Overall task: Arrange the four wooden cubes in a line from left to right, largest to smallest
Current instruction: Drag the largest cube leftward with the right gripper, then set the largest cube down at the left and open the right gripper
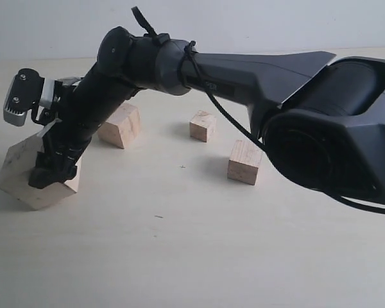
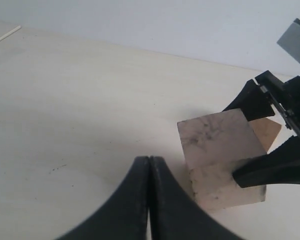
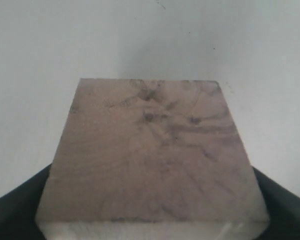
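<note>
Between the right fingers (image 1: 51,168) sat the big cube (image 1: 18,173), clamped on two opposite faces with one dark finger on each side. The right wrist view showed its grained top face filling the gap from one finger to the other. Whether it rested on the counter (image 1: 179,256) or hung just clear of it could not be told. Near that cube but not touching it, the left fingers (image 2: 140,200) were pressed together tip to tip, holding nothing, well above the counter. Just beyond the right fingers stood the second cube (image 1: 120,125), partly hidden by the arm (image 1: 244,70). Farther from those fingers, toward the arm's base, stood the small cube (image 1: 203,126). Farther again and nearer the camera was the third cube (image 1: 245,162). All three stood flat on the counter, apart from each other and clear of the right fingers.
</note>
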Tool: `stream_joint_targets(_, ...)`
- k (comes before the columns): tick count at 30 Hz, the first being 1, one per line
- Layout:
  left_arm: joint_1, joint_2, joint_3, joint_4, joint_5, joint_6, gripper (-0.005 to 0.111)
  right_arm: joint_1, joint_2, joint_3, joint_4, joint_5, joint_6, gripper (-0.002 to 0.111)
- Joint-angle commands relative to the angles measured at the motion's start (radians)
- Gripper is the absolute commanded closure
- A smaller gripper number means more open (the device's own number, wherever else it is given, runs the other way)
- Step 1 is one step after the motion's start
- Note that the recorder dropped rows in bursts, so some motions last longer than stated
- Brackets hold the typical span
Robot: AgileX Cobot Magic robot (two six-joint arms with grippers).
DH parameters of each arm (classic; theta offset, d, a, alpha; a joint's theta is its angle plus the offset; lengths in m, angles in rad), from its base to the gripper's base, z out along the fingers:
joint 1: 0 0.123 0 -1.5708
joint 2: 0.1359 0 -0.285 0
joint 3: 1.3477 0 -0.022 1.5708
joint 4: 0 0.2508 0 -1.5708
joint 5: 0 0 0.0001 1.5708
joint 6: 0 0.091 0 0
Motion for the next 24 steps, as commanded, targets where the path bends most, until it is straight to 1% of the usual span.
stream_joint_targets(1, -0.003, -0.005, -0.001, -0.005, -0.003, 0.003, 0.107, -0.037, 0.014, -0.006, 0.001, -0.016, -0.006, 0.108)
stream_joint_targets(6, -0.003, -0.005, -0.001, -0.005, -0.003, 0.003, 0.107, -0.056, 0.014, -0.006, 0.001, 0.004, 0.008, 0.108)
stream_joint_targets(18, -0.003, -0.005, -0.001, -0.005, -0.003, 0.003, 0.107, -0.054, 0.016, -0.006, -0.001, 0.071, 0.013, 0.108)
stream_joint_targets(21, -0.003, -0.005, -0.001, -0.005, -0.003, 0.003, 0.107, -0.054, 0.018, -0.006, -0.013, 0.081, 0.021, 0.102)
stream_joint_targets(24, -0.003, -0.005, -0.001, -0.005, -0.003, 0.003, 0.107, -0.054, 0.018, -0.006, -0.042, 0.075, 0.069, 0.091)
